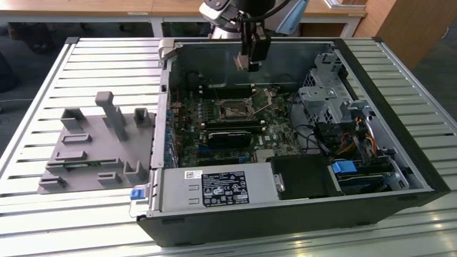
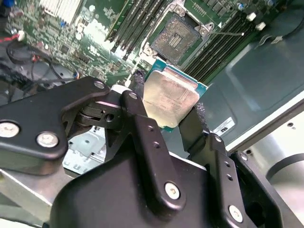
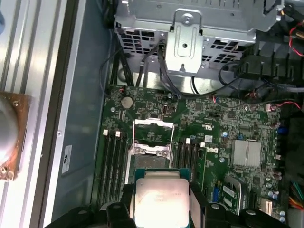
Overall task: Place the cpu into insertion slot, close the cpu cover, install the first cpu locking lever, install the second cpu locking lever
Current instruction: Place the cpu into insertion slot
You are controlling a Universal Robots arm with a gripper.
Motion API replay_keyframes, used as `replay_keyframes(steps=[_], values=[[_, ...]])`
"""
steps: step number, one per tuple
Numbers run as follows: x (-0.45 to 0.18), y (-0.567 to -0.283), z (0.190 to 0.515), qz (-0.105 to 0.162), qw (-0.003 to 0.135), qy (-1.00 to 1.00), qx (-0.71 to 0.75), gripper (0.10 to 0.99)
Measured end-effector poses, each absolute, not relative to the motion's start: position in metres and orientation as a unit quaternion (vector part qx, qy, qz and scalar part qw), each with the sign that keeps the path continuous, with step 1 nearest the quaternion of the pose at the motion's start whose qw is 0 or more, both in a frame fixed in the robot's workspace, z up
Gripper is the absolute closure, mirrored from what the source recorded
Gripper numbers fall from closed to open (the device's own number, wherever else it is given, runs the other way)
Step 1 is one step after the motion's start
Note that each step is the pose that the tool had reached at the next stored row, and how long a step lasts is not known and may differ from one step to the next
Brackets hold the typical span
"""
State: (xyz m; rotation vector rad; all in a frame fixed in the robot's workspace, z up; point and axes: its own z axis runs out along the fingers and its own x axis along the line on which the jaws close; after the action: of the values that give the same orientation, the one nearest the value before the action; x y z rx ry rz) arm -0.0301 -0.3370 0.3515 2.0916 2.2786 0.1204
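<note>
Dull silver-grey metal tops the cpu (image 2: 170,99), a flat square edged in green board, pinched between the gripper's (image 1: 251,66) black fingers (image 2: 138,92), clear of the open insertion slot (image 2: 178,37).

Open air lies between the gripper (image 1: 251,66), clamped on the cpu (image 2: 170,99), and the uncovered insertion slot (image 1: 234,111). The cpu cover (image 3: 152,123) stands open along one edge of the slot. The drive cage (image 1: 327,101) crowds the case's edge at the exterior view's right.
</note>
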Motion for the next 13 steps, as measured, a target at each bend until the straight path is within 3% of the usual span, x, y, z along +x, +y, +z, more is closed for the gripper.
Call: replay_keyframes(steps=[13], values=[[-0.030, -0.329, 0.329, 0.038, 0.025, 0.725, 0.687, 0.541]])
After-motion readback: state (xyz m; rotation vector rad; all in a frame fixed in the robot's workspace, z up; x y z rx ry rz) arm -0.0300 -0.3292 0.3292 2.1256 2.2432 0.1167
